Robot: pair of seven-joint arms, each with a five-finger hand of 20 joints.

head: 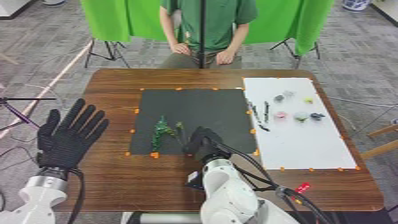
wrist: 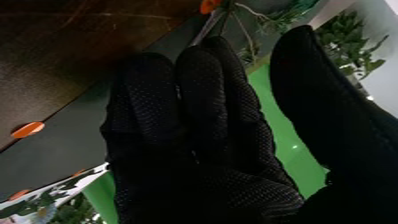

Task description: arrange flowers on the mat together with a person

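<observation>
White and jointed, the robot's right arm (head: 226, 182) comes in closest to the camera and ends in the right hand (head: 206, 141), gloved in black fabric, low over the near part of the dark grey rectangular mat (head: 209, 102). Seen from the wrist, its straight fingers lie close alongside one another, and the thumb stands well clear of them. A bushy, deep-green leafy sprig (head: 161, 131) lies on the near left part of that mat, roughly lengthwise. Between it and the hand is a thinner, wispy green sprig (head: 179, 129), just beside the fingers; whether they touch, I cannot tell. The black-gloved left hand (head: 67, 142) is spread wide beside the mat at the table's left, holding nothing. By my reading the work is at an early stage: one piece of greenery is laid down as a start and another is right by the hand, while the blooms all wait on the white rectangular mat (head: 306, 145) to the right. Among them are a pink flower head (head: 281, 114), a pale green one (head: 300, 116), a blue-grey one (head: 316, 116) and a small yellow one (head: 308, 100), with slender dark sprigs (head: 266, 112) nearer that mat's left edge. Bringing colour across to the greenery probably makes up most of what is left.
</observation>
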